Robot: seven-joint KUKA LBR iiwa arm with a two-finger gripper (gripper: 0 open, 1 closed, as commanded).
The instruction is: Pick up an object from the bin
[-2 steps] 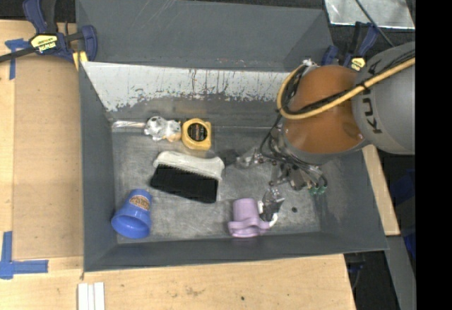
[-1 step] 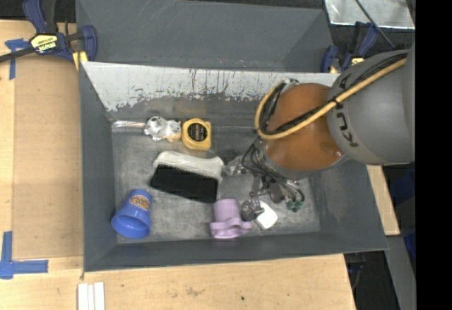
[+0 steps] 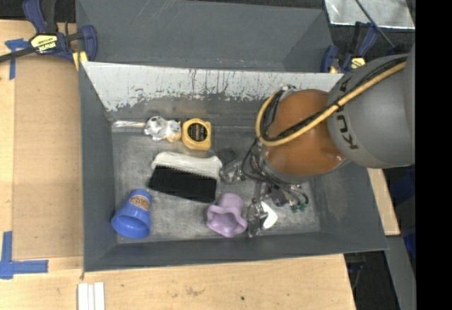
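Note:
My gripper [image 3: 258, 215] is low in the bin's front right part, under the orange wrist cover. A light purple lumpy thing [image 3: 226, 215] lies just left of it, touching or almost touching the fingertips. A small white thing [image 3: 269, 217] shows right by the fingertips; whether it sits between them I cannot tell. A black brush with a white back [image 3: 183, 178] lies a little farther left.
A yellow tape measure [image 3: 196, 134] and a clear crumpled wrapper [image 3: 159, 128] lie near the back wall. A blue cup [image 3: 134, 215] lies on its side at the front left. The arm and its cables cover the bin's right part.

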